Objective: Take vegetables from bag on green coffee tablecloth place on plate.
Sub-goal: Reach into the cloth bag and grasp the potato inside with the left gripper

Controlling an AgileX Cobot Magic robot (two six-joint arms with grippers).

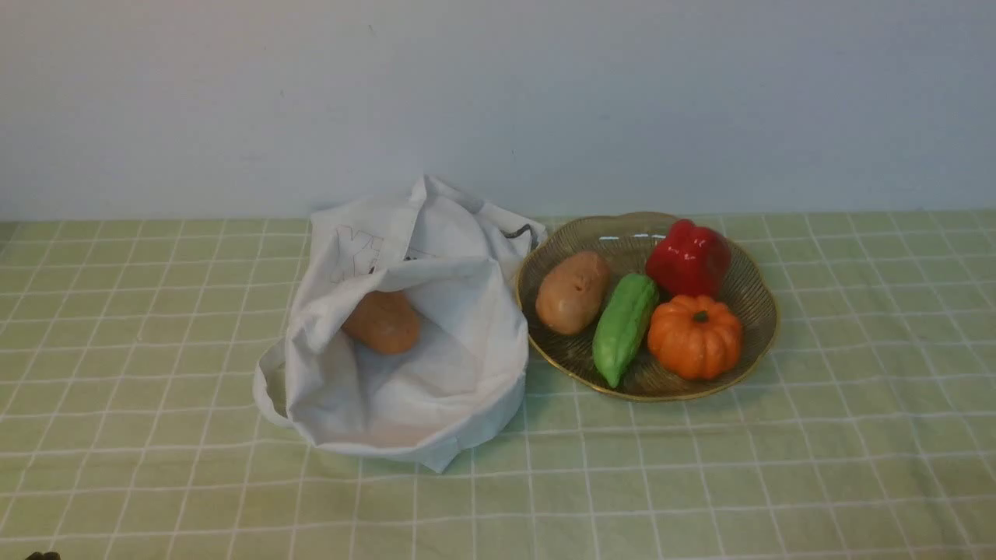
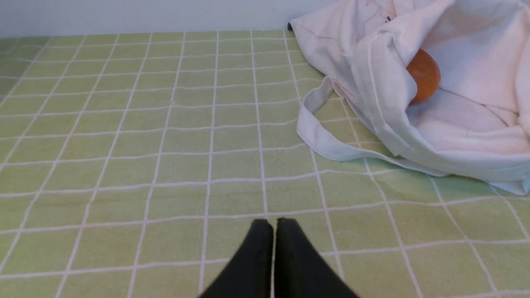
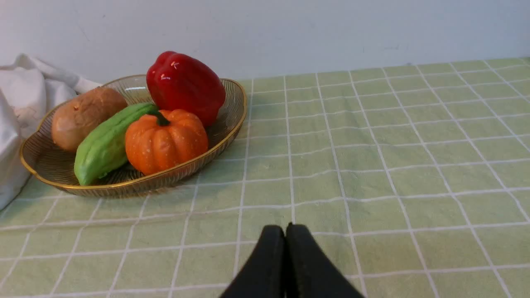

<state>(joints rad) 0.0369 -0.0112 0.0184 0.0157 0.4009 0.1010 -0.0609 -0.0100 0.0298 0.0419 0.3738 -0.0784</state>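
The left tool (image 2: 273,225) is clenched, its two black fingers pressed together with nothing between them, low over the green coffee tablecloth (image 1: 856,435). The right tool (image 3: 285,229) is clenched the same way and also empty, over bare cloth on the other side.

Ahead of the left tool and off towards the middle lies the bag (image 1: 436,257), slumped on the cloth with its mouth gaping towards the robot. A white strap loop (image 2: 319,136) trails from its side flat onto the cloth. The orange-brown potato (image 1: 381,320) is inside the bag, lying on the lower cloth layer, half tucked under the folded upper flap.

The plate (image 1: 747,292) sits on the robot's right of the bag, its rim just beside the bag's side, with a dark drawstring (image 1: 523,231) showing where they meet. The plate holds a paler dimpled potato (image 1: 572,292) nearest the bag, a green gourd (image 1: 624,327) lying beside it, a red pepper (image 1: 689,257) at the back and an orange pumpkin (image 1: 695,336) in front of the pepper, touching the gourd. A plain pale wall (image 1: 498,93) rises behind.
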